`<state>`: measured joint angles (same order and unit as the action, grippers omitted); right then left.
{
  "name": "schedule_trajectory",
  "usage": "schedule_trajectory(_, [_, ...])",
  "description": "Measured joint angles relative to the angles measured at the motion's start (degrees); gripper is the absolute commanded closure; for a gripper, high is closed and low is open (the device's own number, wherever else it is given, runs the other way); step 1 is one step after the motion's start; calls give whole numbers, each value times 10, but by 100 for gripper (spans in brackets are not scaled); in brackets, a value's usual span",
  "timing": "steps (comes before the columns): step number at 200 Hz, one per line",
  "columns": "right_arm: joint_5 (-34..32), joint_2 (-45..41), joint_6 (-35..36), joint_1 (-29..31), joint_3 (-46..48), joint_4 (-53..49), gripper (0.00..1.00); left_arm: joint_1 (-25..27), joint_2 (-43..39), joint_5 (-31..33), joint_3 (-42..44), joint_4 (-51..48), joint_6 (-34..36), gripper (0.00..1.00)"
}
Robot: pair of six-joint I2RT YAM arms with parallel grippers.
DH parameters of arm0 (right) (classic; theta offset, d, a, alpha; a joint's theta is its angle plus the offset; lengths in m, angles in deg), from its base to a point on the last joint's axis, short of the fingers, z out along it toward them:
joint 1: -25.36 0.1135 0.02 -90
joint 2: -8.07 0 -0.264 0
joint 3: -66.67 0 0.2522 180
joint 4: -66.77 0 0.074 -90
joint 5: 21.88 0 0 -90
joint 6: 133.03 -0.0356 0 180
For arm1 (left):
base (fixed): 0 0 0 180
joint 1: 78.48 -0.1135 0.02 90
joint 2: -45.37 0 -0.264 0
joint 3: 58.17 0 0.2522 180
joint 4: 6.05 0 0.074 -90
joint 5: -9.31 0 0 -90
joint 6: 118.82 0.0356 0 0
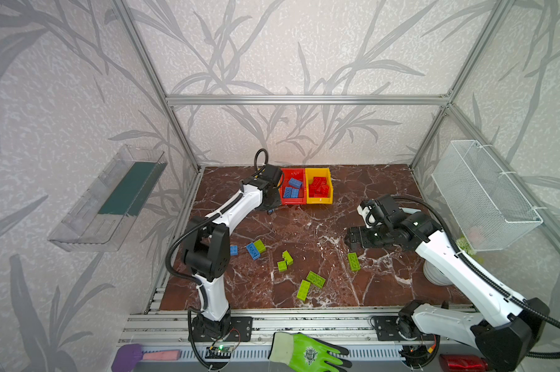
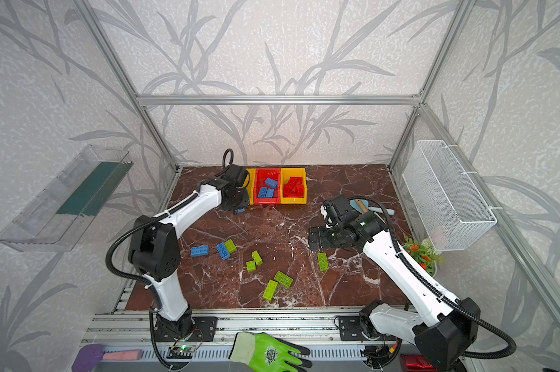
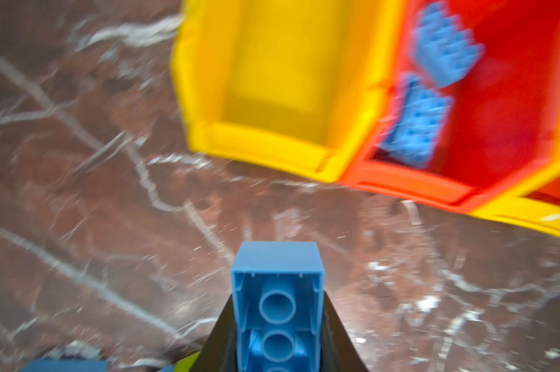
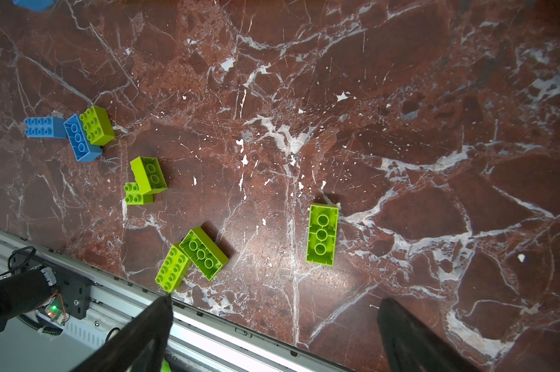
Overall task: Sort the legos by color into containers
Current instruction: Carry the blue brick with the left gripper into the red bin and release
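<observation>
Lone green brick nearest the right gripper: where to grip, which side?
Pinch the lone green brick across its two long walls, coming straight down. It lies flat, hollow underside up, nothing beside it; the open jaws of the right gripper should span its narrow width.

Bricks and bins, counted.
Three joined bins: two yellow bins [image 2: 293,202], one red bin [image 2: 266,202]. Six lime green bricks [image 4: 322,233] loose on the marble tabletop [image 4: 401,96]. Six blue bricks [image 1: 294,183]: three in the red bin, two on the tabletop, one clamped in the left gripper [image 3: 277,338]. Red bricks [image 1: 319,186] heaped in one yellow bin, too jumbled to count. One green glove [image 1: 307,352], one wire mesh basket [image 1: 484,193], one clear tray [image 1: 111,199].
</observation>
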<state>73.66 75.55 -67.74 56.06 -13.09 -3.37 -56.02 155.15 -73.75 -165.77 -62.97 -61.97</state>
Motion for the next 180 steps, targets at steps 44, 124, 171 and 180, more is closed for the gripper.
schedule_trajectory(44, [-32,-2,14,-4,-5,-2,0,21,159,-8,-233,-56,14,81])
schedule_trajectory(124, [-73,-7,25,-50,-21,-9,1,13,373,-42,-559,-129,43,19])
schedule_trajectory(171, [-79,-6,25,-69,-26,-10,1,3,383,-57,-571,-125,41,6])
schedule_trajectory(180, [-79,-4,25,-70,-27,-9,1,3,381,-58,-571,-125,41,6])
